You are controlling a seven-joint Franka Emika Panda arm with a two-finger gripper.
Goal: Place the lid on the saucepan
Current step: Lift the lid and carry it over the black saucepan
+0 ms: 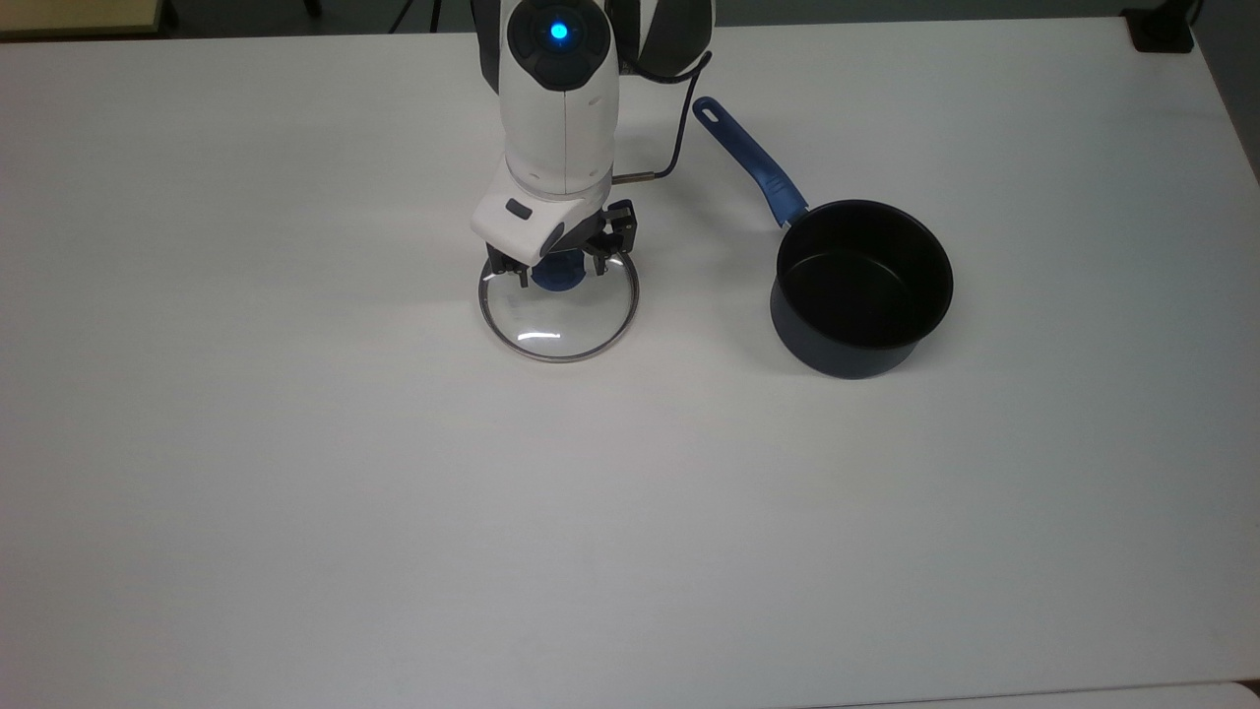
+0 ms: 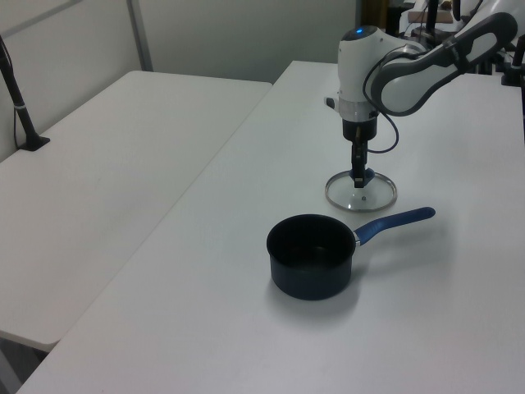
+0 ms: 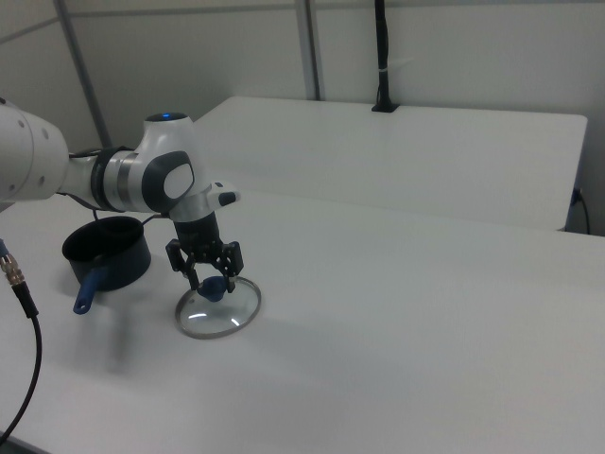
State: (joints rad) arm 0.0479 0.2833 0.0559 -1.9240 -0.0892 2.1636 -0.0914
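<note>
The lid [image 1: 558,313], clear glass with a steel rim, lies flat on the white table [image 1: 394,492]; I also see the lid [image 2: 362,195] in the left view and the lid [image 3: 219,310] in the right view. Its blue knob [image 1: 558,275] sits between the two fingers of my gripper [image 1: 556,268], which points straight down and is open, with a finger close on each side. The same hold shows at the gripper [image 3: 211,280] and the gripper [image 2: 358,179]. The saucepan [image 1: 861,286] stands upright and empty toward the top view's right, its blue handle [image 1: 748,162] pointing up-left.
A black cable [image 1: 679,128] loops off the wrist beside the handle's end. A dark object [image 1: 1162,30] sits at the table's far right corner. A second white table [image 2: 123,164] with a black post [image 2: 20,107] stands alongside.
</note>
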